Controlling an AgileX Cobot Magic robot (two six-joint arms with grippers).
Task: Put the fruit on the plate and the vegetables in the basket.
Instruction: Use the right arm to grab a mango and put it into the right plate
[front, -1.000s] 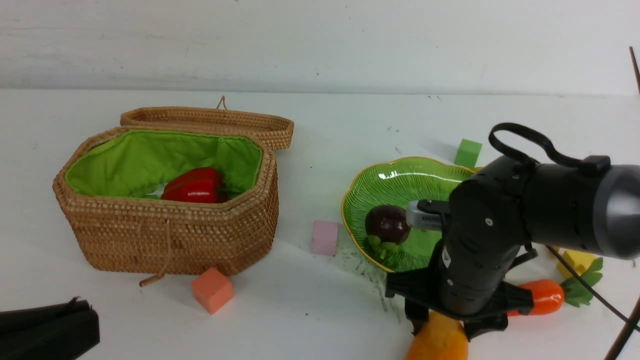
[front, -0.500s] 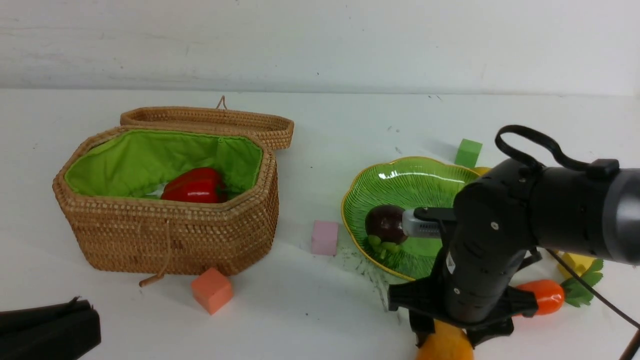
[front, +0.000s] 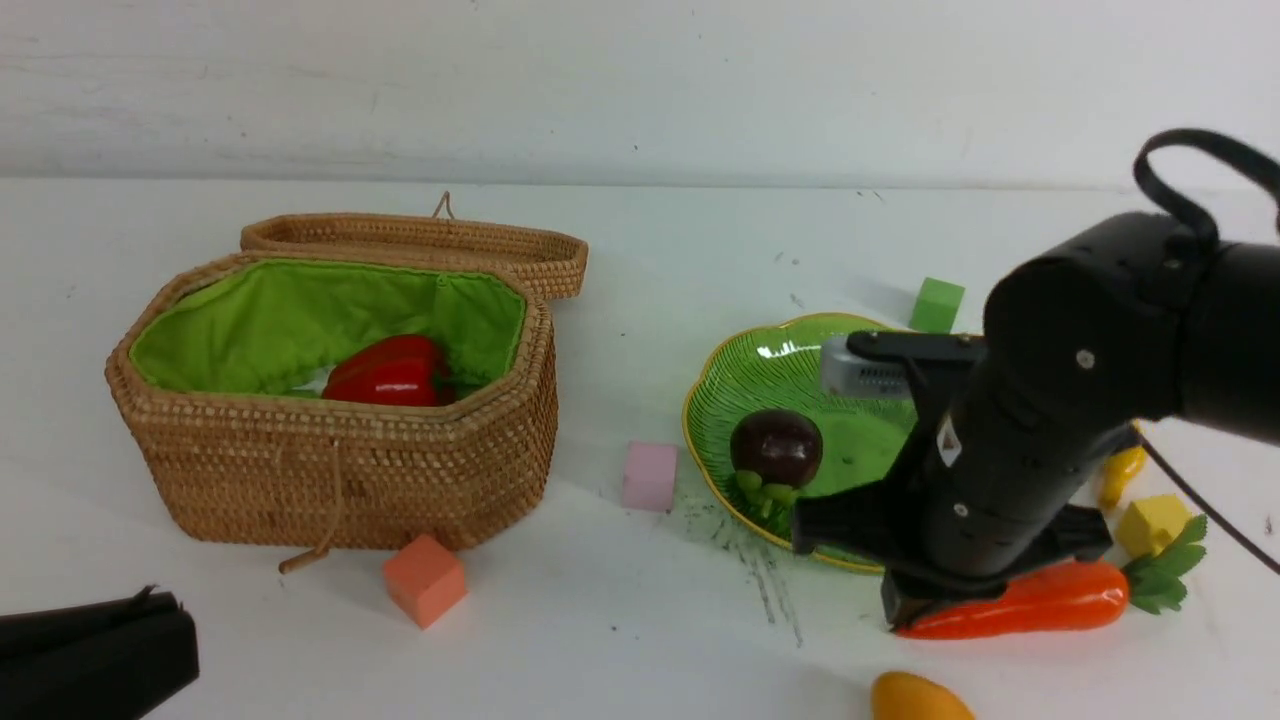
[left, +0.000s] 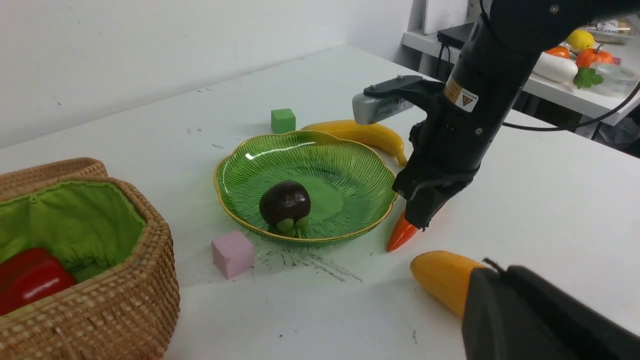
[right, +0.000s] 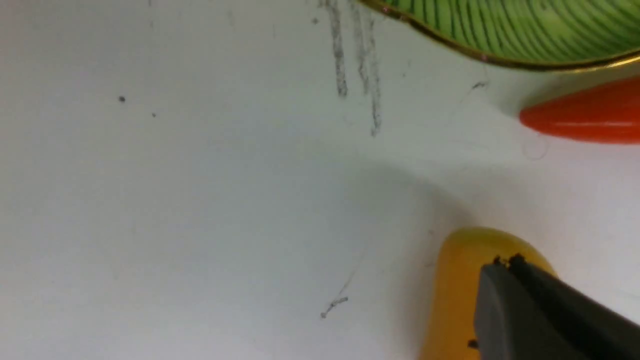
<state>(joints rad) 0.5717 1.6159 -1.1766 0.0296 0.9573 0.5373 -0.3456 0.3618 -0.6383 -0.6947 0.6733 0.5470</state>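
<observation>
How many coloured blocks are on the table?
4: a green block behind the plate, a pink block left of it, an orange block before the basket, a yellow block by the carrot. The right arm may hide more.

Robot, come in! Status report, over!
Left gripper jaws shut. Right gripper jaws shut, empty, by carrot tip. Mangosteen on plate, pepper in basket; mango, banana, carrot on table. Pink cube beside plate.

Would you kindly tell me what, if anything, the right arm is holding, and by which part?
Nothing. The right gripper has its fingers pressed together with nothing between them; the mango and the carrot both lie loose on the table.
</observation>
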